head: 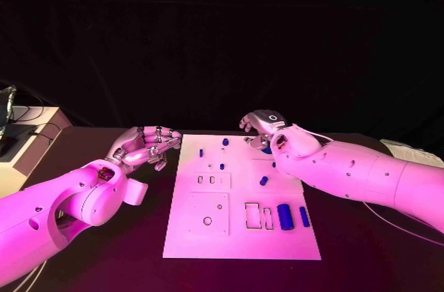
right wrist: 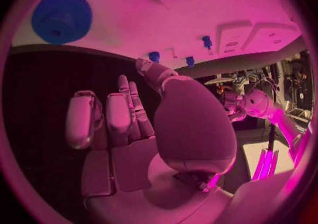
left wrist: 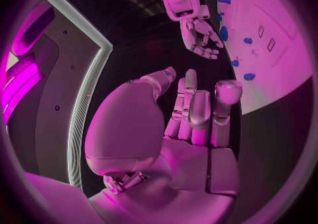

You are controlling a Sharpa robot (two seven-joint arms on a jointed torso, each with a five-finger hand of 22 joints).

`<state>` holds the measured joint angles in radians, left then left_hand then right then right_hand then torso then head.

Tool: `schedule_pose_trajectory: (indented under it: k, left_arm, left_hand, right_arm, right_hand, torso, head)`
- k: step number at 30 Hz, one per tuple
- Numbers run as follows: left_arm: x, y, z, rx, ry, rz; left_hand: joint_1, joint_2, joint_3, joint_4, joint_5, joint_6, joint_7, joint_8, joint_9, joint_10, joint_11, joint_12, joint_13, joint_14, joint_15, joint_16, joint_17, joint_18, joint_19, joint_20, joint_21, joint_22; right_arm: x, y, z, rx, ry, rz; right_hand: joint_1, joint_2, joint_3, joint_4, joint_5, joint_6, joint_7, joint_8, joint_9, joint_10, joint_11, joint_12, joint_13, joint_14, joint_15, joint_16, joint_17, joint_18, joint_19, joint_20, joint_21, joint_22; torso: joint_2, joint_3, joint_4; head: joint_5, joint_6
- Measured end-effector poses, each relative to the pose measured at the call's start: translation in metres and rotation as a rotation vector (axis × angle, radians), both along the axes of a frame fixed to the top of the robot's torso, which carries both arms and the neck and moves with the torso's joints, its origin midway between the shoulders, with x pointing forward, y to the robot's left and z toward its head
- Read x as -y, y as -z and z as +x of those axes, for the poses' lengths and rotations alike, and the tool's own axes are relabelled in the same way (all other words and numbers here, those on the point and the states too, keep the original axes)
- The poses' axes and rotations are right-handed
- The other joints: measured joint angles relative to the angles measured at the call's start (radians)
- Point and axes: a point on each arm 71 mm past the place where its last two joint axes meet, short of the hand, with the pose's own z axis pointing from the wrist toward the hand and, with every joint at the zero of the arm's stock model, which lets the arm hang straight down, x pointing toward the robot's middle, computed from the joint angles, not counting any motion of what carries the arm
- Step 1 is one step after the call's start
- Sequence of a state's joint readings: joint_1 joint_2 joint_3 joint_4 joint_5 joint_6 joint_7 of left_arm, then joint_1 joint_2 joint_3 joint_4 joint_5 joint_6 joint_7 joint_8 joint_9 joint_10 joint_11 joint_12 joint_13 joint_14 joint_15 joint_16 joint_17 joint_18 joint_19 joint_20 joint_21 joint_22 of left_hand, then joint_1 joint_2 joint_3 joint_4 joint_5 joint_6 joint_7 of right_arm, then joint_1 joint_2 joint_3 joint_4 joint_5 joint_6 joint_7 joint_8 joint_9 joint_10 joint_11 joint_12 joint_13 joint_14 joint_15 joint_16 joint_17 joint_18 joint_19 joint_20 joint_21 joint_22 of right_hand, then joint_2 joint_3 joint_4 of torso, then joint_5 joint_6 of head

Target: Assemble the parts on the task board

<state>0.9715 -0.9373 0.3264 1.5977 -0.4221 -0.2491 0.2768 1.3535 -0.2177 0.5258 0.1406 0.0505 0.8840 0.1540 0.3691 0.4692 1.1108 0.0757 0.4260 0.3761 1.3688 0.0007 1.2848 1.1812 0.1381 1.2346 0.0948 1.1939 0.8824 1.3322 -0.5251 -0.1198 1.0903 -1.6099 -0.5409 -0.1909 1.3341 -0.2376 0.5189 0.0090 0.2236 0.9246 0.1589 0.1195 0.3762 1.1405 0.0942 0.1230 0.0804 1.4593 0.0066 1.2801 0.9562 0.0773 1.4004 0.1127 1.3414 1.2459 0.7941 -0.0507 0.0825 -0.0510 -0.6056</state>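
The white task board (head: pixel 242 234) lies in the middle of the black table. On it are small blue parts: a peg (head: pixel 225 141) at the far edge, a slanted piece (head: pixel 264 180) mid-board, and a thick cylinder (head: pixel 285 216) beside a thin one (head: pixel 305 216) at the near right. A blue gear (right wrist: pixel 61 16) sits on the board just ahead of my right hand (head: pixel 264 130), which is down at the far right corner, fingers apart and holding nothing. My left hand (head: pixel 148 147) hangs off the board's far left corner, empty, fingers loosely extended (left wrist: pixel 199 110).
A beige box (head: pixel 33 141) stands at the table's left edge. Papers (head: pixel 412 154) lie at the far right, and a thin cable (head: pixel 393 224) runs under my right arm. Empty rectangular slots (head: pixel 251 215) and a hole (head: pixel 207 221) mark the board's near half.
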Motion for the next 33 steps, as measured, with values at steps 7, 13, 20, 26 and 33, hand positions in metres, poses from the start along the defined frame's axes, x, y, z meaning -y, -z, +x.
schedule_pose_trajectory:
  k: [7, 13, 20, 26, 33]
  left_arm:
    - [-0.001, 0.000, 0.000, 0.008, 0.010, 0.004]
    - [0.000, 0.000, -0.001, 0.016, 0.024, 0.007]
    - [0.002, 0.000, 0.000, 0.022, 0.038, 0.010]
    - [0.002, 0.001, 0.001, 0.025, 0.041, 0.013]
    - [0.001, 0.002, 0.001, 0.025, 0.038, 0.016]
  left_hand:
    - [-0.025, -0.025, -0.013, 0.013, 0.000, -0.011, 0.000, -0.004, 0.001, -0.010, 0.003, 0.004, 0.004, -0.004, 0.007, 0.000, -0.006, 0.000, -0.002, 0.009, 0.019, 0.021]
    - [-0.041, -0.030, -0.029, 0.018, 0.000, -0.021, 0.004, -0.008, 0.001, -0.019, 0.005, 0.008, 0.008, -0.007, 0.010, 0.000, -0.007, 0.000, -0.011, 0.014, 0.019, 0.021]
    - [-0.041, -0.030, -0.036, 0.019, 0.000, -0.027, 0.002, -0.008, 0.001, -0.019, 0.005, 0.018, 0.014, -0.011, 0.014, 0.000, -0.011, 0.000, -0.018, 0.014, 0.019, 0.016]
    - [-0.041, -0.030, -0.036, 0.019, 0.000, -0.027, 0.002, -0.008, 0.001, -0.019, 0.005, 0.018, 0.016, -0.011, 0.014, 0.000, -0.010, 0.000, -0.024, 0.016, 0.019, 0.016]
    - [-0.041, -0.030, -0.039, 0.017, 0.000, -0.027, 0.002, -0.008, 0.001, -0.019, 0.005, 0.030, 0.022, -0.011, 0.014, 0.005, -0.008, 0.000, -0.023, 0.016, 0.019, 0.019]
  right_arm:
    - [0.048, -0.011, 0.001, -0.049, 0.094, 0.095]
    - [0.074, -0.009, 0.003, -0.126, 0.157, 0.137]
    - [0.083, -0.004, 0.007, -0.213, 0.183, 0.149]
    - [0.083, 0.000, 0.011, -0.267, 0.194, 0.149]
    - [0.078, 0.005, 0.012, -0.307, 0.189, 0.147]
  right_hand:
    - [-0.016, -0.044, -0.074, 0.015, 0.038, -0.019, -0.021, -0.022, -0.003, 0.227, -0.042, 0.153, 0.116, 0.006, -0.030, 0.035, 0.049, 0.000, 0.027, -0.027, 0.031, 0.049]
    - [0.062, 0.011, -0.294, 0.112, 0.054, -0.040, -0.022, -0.027, 0.014, 0.209, -0.040, 1.023, 1.025, 0.009, -0.034, 0.145, 0.232, -0.017, 0.059, -0.027, 0.099, 0.062]
    - [0.090, 0.016, -0.354, 0.189, 0.054, -0.034, -0.007, -0.027, 0.018, 0.322, -0.023, 1.385, 1.228, 0.007, -0.014, 0.258, 0.352, -0.032, 0.066, -0.019, 0.130, 0.062]
    - [0.099, 0.018, -0.363, 0.213, 0.053, -0.029, 0.000, -0.023, 0.020, 0.326, -0.020, 1.444, 1.228, 0.007, -0.007, 0.275, 0.352, -0.048, 0.066, -0.012, 0.167, 0.062]
    - [0.099, 0.018, -0.367, 0.222, 0.053, -0.030, 0.000, -0.023, 0.020, 0.326, -0.020, 1.446, 1.228, 0.007, -0.007, 0.279, 0.352, -0.048, 0.064, -0.010, 0.173, 0.062]
  torso:
    - [-0.005, 0.0017, -0.0086]
    - [-0.006, 0.0057, -0.0123]
    - [-0.005, 0.0070, -0.0130]
    - [-0.004, 0.0067, -0.0119]
    - [-0.002, 0.0061, -0.0110]
  head:
    - [0.001, 0.001]
    - [0.005, -0.002]
    - [0.004, -0.003]
    - [-0.001, -0.009]
    - [0.000, -0.013]
